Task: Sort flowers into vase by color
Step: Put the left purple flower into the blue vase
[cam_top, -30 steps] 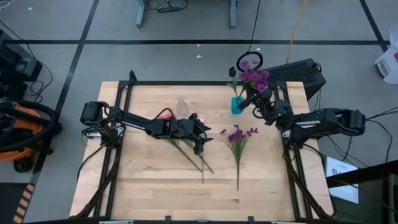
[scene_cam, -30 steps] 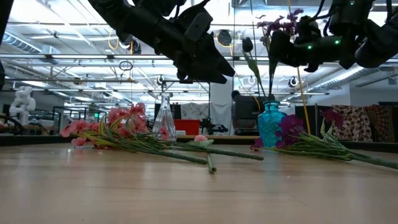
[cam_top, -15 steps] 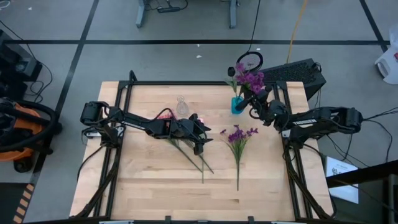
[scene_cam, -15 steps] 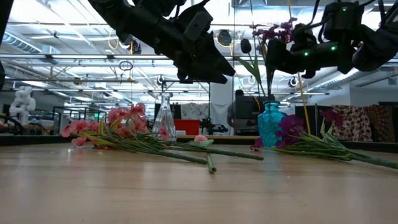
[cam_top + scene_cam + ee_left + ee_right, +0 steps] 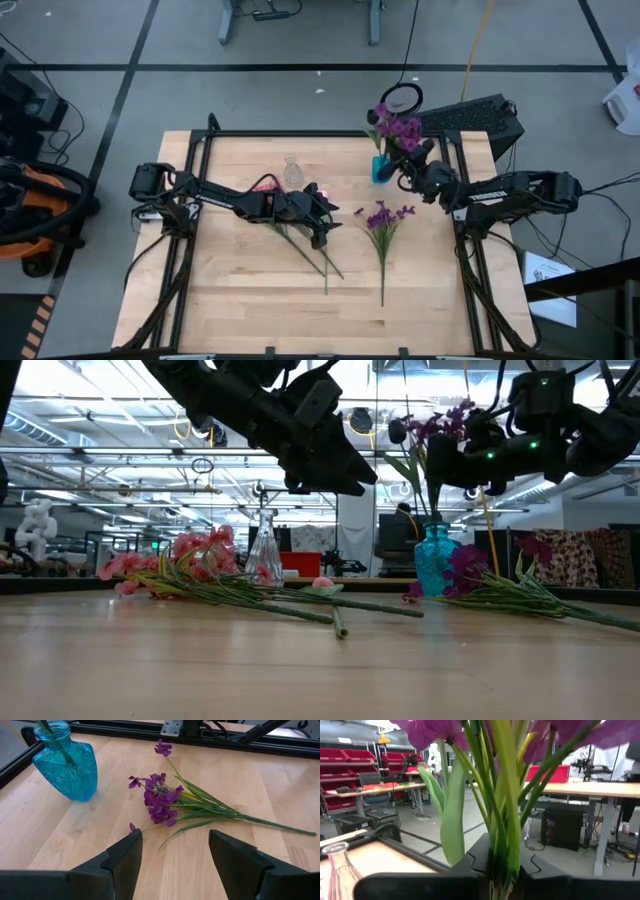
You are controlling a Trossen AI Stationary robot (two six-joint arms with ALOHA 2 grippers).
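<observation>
My right gripper [image 5: 404,160] is at the table's far right, beside the blue glass vase [image 5: 381,170], shut on a purple spray [image 5: 399,126] that stands upright over the vase. A dark bud on a leafy stem [image 5: 398,432] stands in the vase [image 5: 434,560]. A second purple bunch [image 5: 381,218] lies flat on the table, also in the left wrist view [image 5: 165,805]. Pink sprays [image 5: 266,184] lie by the clear vase [image 5: 292,172], stems pointing near. My left gripper [image 5: 324,226] hovers open above those stems [image 5: 340,475]. My right gripper pinches the purple spray's green stems [image 5: 501,837] between its two fingers [image 5: 470,862], below the blossoms. It comes roughly level from the table's right, fingers across the stems. The spray is upright, blossoms above; whether its lower ends sit in the blue vase I cannot tell.
A black frame rail [image 5: 300,133] runs along the table's far edge behind both vases. Bare wood [image 5: 250,300] lies toward the near edge. A dark case [image 5: 480,118] sits off the far right corner.
My right gripper has carried the purple spray a little toward the table's left, closer over the blue vase, still shut on it. The spray stays upright.
</observation>
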